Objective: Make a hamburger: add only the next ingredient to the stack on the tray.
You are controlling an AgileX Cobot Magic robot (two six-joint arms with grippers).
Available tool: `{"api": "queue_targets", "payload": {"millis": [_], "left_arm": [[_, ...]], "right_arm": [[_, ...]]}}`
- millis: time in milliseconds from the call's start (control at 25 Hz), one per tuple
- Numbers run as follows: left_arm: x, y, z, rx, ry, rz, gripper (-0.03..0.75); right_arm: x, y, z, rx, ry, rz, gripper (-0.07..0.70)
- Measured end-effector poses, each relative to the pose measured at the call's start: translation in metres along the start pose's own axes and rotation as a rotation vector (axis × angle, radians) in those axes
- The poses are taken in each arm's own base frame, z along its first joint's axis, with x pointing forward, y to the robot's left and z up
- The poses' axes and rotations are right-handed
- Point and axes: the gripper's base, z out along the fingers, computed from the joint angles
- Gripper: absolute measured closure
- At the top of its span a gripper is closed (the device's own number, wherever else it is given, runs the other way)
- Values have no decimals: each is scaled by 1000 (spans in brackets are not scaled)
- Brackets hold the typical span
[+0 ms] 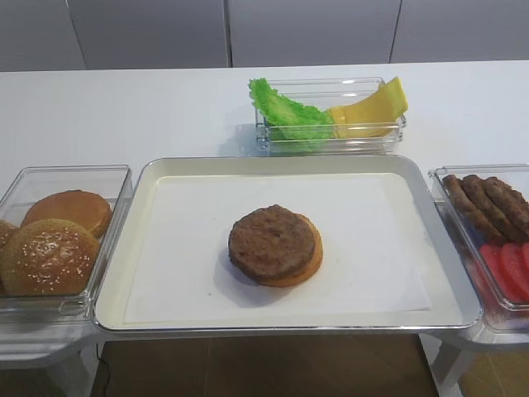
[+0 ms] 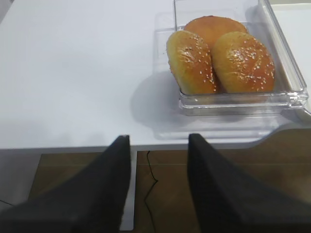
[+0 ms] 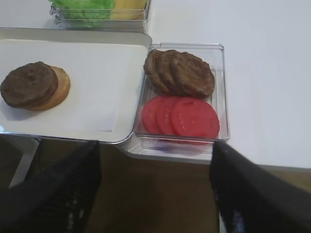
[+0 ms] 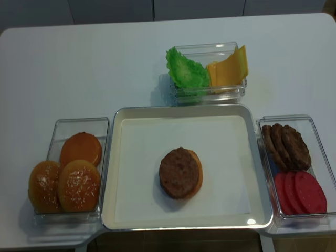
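The stack (image 1: pixel 275 246) sits in the middle of the paper-lined metal tray (image 1: pixel 281 162). It shows a golden bun base (image 1: pixel 309 265) with a rough brown meat patty (image 1: pixel 271 240) lying flat on top. The right wrist view has the stack (image 3: pixel 34 86) at the left. My right gripper (image 3: pixel 155 148) is open and empty, hanging over the floor just off the table's front edge, below the bin of patties and tomato. My left gripper (image 2: pixel 159 138) is also open and empty, off the front edge near the bun bin. Neither arm appears in the high views.
A clear bin at the right holds several spare patties (image 3: pixel 180 73) and red tomato slices (image 3: pixel 182 116). The left bin (image 2: pixel 291 87) holds sesame buns (image 2: pixel 243 60). Behind the tray a bin holds lettuce (image 1: pixel 285 112) and cheese (image 1: pixel 372 112).
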Motion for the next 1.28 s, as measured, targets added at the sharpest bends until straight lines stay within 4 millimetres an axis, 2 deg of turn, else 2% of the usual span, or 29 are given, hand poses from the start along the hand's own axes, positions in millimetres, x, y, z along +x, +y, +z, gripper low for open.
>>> {"api": "queue_targets", "payload": {"millis": [240, 400, 840, 1280], "left_arm": [[0, 0, 0, 0, 0, 0, 422], [0, 0, 0, 0, 0, 0, 422], [0, 0, 0, 0, 0, 0, 422], [0, 0, 0, 0, 0, 0, 422]], "right_arm": [[35, -2, 15, -10, 17, -9, 96], [47, -2, 22, -21, -47, -15, 97], [54, -3, 45, -16, -41, -84, 97], [54, -3, 45, -16, -45, -84, 139]]}}
